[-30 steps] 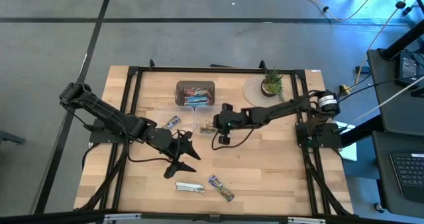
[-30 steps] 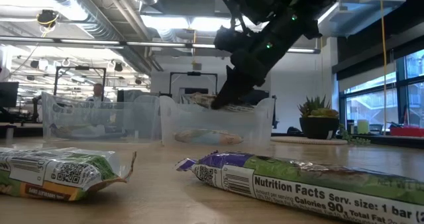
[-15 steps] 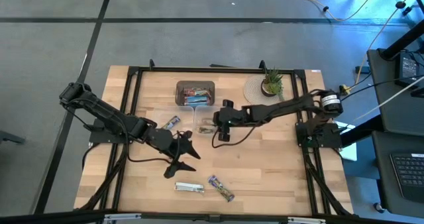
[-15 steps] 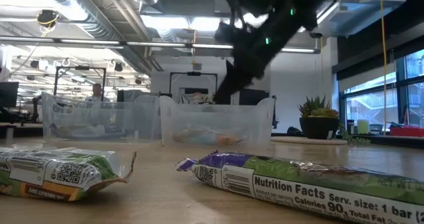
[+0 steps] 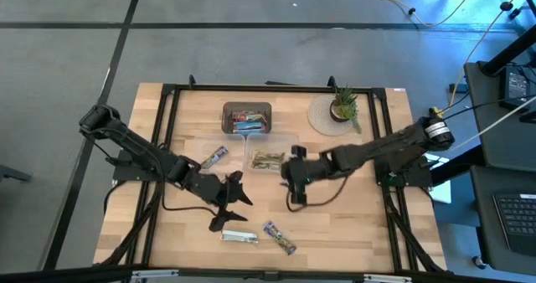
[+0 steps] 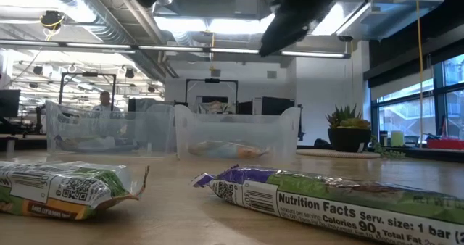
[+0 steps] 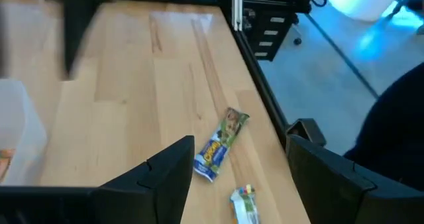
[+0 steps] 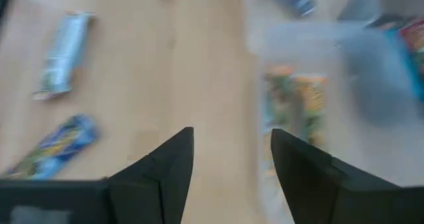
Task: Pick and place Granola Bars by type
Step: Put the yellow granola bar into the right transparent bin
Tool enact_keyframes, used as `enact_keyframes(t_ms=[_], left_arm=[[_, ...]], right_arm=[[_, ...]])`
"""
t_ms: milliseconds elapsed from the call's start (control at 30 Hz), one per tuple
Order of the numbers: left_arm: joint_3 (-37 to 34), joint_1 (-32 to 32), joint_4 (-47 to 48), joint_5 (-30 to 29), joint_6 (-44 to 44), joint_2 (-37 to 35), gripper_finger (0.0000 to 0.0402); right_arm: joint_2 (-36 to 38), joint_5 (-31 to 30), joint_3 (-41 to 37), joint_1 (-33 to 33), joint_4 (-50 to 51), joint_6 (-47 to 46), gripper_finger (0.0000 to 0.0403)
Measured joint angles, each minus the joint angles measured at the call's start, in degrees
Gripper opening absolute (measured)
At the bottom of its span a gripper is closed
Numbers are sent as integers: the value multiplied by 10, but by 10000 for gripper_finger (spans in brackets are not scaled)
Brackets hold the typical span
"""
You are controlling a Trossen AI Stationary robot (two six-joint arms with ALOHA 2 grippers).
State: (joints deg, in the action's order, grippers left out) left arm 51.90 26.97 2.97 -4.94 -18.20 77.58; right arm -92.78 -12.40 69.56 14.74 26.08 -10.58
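Two Granola Bars lie flat on the wood near the table's front edge: a silvery one (image 5: 239, 236) and a dark purple one (image 5: 279, 238). Green-tan bars (image 5: 268, 159) lie in a clear tub (image 5: 286, 149), and a blue-white bar (image 5: 215, 156) lies in a second tub to its left. My left gripper (image 5: 230, 203) hovers open just beyond the two loose bars, which show past its fingers (image 7: 222, 143). My right gripper (image 5: 293, 187) hangs open above bare wood, on the near right side of the green-tan tub (image 8: 295, 111), with nothing between its fingers.
A dark brown tray (image 5: 247, 118) holding more bars sits at the back centre. A potted plant (image 5: 342, 107) on a round mat stands to its right. Bare wood lies between the tubs and the two loose bars (image 6: 326, 198).
My right gripper has risen out of the clear tub with the green-tan bars and gone toward the table's near edge and a little to the right. My left gripper has stayed about where it was, just beyond the two loose bars.
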Motion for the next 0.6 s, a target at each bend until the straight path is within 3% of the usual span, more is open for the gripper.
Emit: enact_keyframes(t_ms=[167,300,600], left_arm=[[0,33,-3,-72,36,33,231],[0,59,0,-129,44,58,231],[20,140,-1,-205,28,145,231]], right_arm=[[1,-5,0,61,18,-65,204],[-2,-57,0,101,20,-104,204],[-10,-110,-1,147,21,-192,204]])
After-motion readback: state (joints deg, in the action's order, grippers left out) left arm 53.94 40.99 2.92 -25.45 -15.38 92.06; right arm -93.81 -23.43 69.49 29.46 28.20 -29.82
